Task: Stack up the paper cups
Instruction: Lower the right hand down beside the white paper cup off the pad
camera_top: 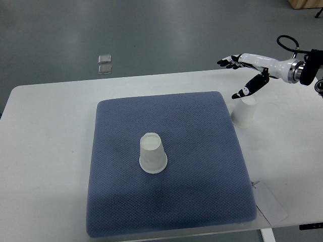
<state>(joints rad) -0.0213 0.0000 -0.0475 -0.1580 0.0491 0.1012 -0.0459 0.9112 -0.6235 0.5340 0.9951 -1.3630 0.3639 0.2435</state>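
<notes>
Over the table's (50, 131) right side my right hand (246, 75) hovers spread and empty just above one upside-down cup (244, 112) beside the blue mat (166, 166), lined up to grab and stack it onto the mat's cup (152, 153).

One paper cup (152, 153) stands upside down mid-frame on the mat (202, 201); another cup (244, 112) stands off the mat's upper-right corner on the table (45, 151).
</notes>
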